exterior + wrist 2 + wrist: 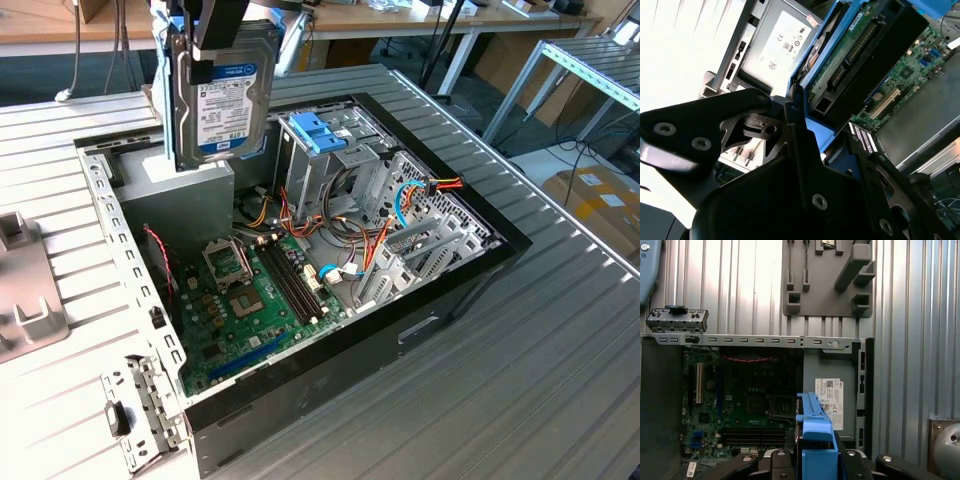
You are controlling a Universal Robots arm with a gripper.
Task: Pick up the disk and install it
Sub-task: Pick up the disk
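Jaws are clamped on the disk (222, 100), pinching it across its flat faces near its upper edge. The gripper (215, 45) holds it on edge in the air, label facing the exterior camera.

Risks as I see them, working outward:

- Grip: one finger is on metal, not plastic. The fingers could slide under side load, and the disk would tilt or slip out. Most of its body hangs below the jaws, so any bump levers on the grip.
- PSU (190, 195): it sits right under the disk, and the lower edge looks close. Descend there and you'd hit the box, not a bay.
- Cage (330, 150): just beside the disk, on the exterior view's right. If the disk goes in skewed, I'd expect the rails to jam on the sheet metal.
- Cables (400, 195): loose loops past the cage could snag a corner or get pinched.
- Board (255, 300): open below. A disk dropped over it lands on the socket or slots.
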